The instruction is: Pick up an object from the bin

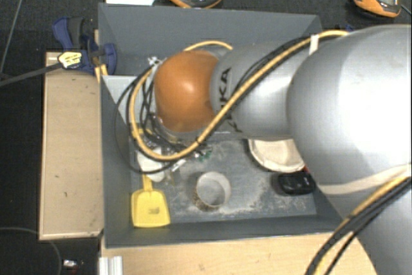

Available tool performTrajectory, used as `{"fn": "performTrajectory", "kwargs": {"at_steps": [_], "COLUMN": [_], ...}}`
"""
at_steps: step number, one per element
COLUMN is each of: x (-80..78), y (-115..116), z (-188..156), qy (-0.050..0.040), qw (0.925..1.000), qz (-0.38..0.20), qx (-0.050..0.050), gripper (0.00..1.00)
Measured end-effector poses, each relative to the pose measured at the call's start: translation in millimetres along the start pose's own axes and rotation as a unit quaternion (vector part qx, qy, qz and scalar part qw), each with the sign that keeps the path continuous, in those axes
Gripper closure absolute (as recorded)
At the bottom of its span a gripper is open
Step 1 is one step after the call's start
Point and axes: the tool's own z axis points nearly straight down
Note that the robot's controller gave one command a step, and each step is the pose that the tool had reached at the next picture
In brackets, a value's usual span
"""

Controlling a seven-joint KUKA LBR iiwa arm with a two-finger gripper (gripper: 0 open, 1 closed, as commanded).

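Observation:
My gripper (166, 137) hangs low over the left part of the bin, under the arm's orange dome and cables. Just below it lies a small white thing (150, 165), partly hidden by the cables. A yellow plastic scoop (150, 208) lies flat in the near left corner, its handle pointing up toward the gripper. To the gripper's lower right stands a small clear cup (212, 189), open end up.
A white bowl (275, 155) sits at the right, half hidden beneath the arm. A black oblong thing (295, 183) lies in front of it. The arm covers the bin's back and right side.

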Motion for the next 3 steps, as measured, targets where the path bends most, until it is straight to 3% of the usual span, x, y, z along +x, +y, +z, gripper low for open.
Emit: {"fn": "performTrajectory", "kwargs": {"at_steps": [1, 3], "x": [0.3, -0.1], "y": [0, 1], "z": [-14, -81], "qy": [-0.0001, -0.0006], "qw": [1.0, 1.0], "qz": [0.001, 0.001], "qx": [0.0, 0.0], "gripper": [1.0, 1.0]}}
